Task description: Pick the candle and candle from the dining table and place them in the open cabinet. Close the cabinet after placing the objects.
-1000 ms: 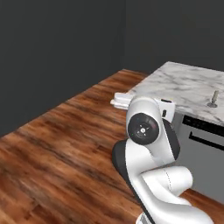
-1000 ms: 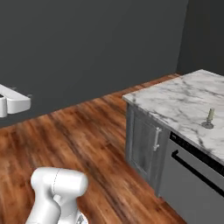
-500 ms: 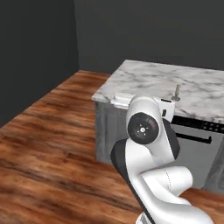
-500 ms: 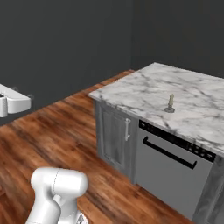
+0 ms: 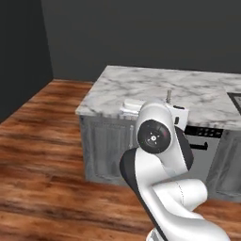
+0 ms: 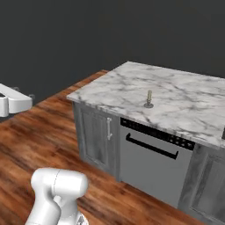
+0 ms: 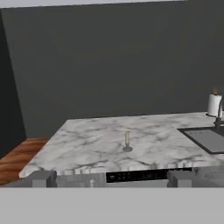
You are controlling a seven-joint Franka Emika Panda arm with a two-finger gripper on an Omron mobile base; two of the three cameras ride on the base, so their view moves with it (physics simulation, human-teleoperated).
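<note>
A stubby pale-olive candle (image 6: 149, 99) on a small grey metal base stands upright near the front edge of the white marble dining table (image 6: 184, 88). It also shows in the hand view as the candle (image 7: 127, 142), straight ahead across the table (image 7: 87, 148), and in the left base view as the candle (image 5: 168, 95), just above my arm. My gripper (image 7: 111, 179) hangs well short of the table, higher than its top. It is open, with its fingertips (image 7: 43, 178) wide apart and nothing between them. The open cabinet is out of view.
The table's grey base carries a dishwasher front with a black bar handle (image 6: 151, 147) and a panelled door with a silver handle (image 6: 109, 128). A sink (image 7: 208, 139), a faucet and a white cylinder (image 7: 214, 104) sit at the far right. Wood floor (image 5: 42, 155) lies around the base.
The whole picture has shifted, so the base has moved: the marble table now sits nearer the middle and closer. The gripper has stayed open.
</note>
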